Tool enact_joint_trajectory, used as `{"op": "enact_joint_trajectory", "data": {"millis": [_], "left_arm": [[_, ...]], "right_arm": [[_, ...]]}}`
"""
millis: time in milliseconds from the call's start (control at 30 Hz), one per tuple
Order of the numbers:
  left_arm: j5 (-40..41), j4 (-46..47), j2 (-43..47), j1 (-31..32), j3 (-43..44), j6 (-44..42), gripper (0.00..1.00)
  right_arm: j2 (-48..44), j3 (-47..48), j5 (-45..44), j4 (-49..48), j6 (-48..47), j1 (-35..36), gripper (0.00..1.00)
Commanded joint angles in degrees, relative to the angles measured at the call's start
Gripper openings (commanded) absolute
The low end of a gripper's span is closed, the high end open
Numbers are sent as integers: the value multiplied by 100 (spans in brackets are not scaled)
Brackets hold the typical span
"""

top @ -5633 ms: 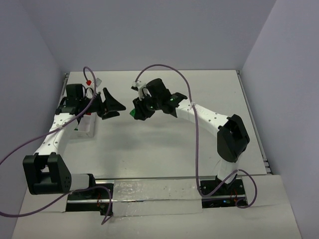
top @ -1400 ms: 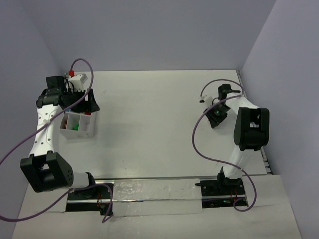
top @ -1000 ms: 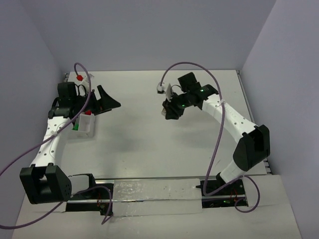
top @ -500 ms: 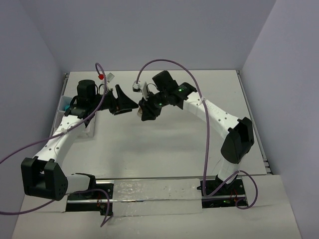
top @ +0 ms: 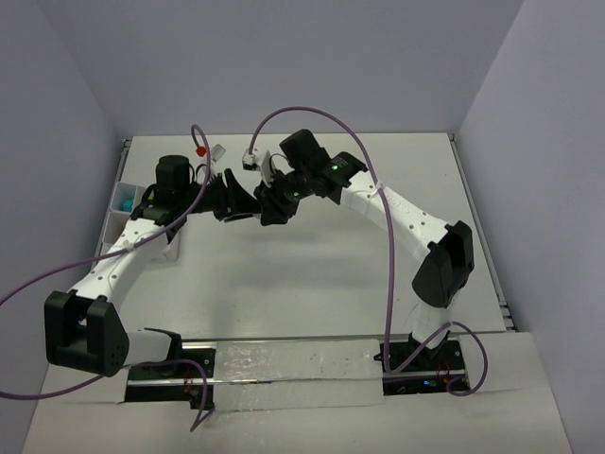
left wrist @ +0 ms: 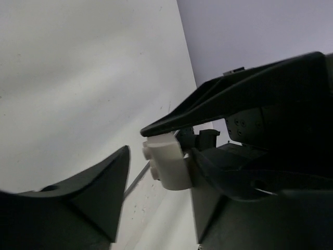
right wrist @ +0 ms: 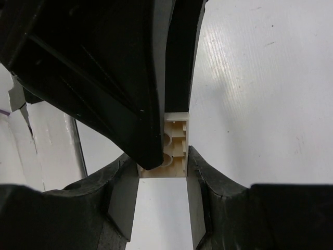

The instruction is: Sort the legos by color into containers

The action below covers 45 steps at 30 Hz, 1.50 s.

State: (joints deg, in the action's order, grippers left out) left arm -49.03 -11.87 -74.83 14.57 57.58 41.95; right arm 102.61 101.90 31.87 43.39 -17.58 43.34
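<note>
Handover in progress, as I read it. The right gripper (right wrist: 162, 167) is clamped on a small tan studded plastic brick (right wrist: 176, 141) by its lower end. The upper end stands proud, presumably so the other arm has something to take.

On the left gripper (left wrist: 134, 140) the fingers are apart and straddle that free end. The upper finger touches the brick and the lower one stops just short, so there is no grip yet.

Both meet over the white table (top: 312, 274), about 11 o'clock from its centre. The translucent white plastic compartment box (top: 113, 225) lies at 9 o'clock from the meeting point, on the left arm's side. That is likely why the brick changes hands.

Hidden or unclear:
- The left arm (top: 123, 265) covers much of the box. One blue piece (top: 126, 202) shows inside; the other compartments are unreadable.
- The top view cannot resolve the brick.
- No other bricks can be made out.
</note>
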Motion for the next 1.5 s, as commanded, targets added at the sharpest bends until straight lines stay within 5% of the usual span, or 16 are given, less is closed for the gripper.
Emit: {"op": "enact_joint_trajectory", "data": {"millis": [0,133,233,400,467,567,833,1067,1467], "left_arm": [[-67,207,-17,28,-88,-40,43],[-152,150,13,19,-54,-90,4],[-329,82,101,-80,-34,-159,0],[-504,-1268,4,-812,369,-1621,0],[-487,-1977,-147,-1122,830,-2379,0],[652,-3301,-453,-1395,1468,-3690,0],[3933,-3234,52,-1439,1395,-4875,0],[5130,-2991,5,-1439,846,-5301,0],[5846,-2607,-362,-1439,442,-5332,9]], "right_arm": [[47,417,-82,-66,94,93,18],[31,356,-218,-94,124,114,21],[30,330,-346,-90,151,114,36],[-189,145,-436,-67,176,51,100],[-334,-36,-352,-68,197,-85,100],[-556,-257,-234,-59,238,-293,100],[-862,-897,-166,-75,271,-840,100],[-840,-961,-225,-51,264,-1003,100],[-825,-1039,-304,-24,229,-1036,100]]}}
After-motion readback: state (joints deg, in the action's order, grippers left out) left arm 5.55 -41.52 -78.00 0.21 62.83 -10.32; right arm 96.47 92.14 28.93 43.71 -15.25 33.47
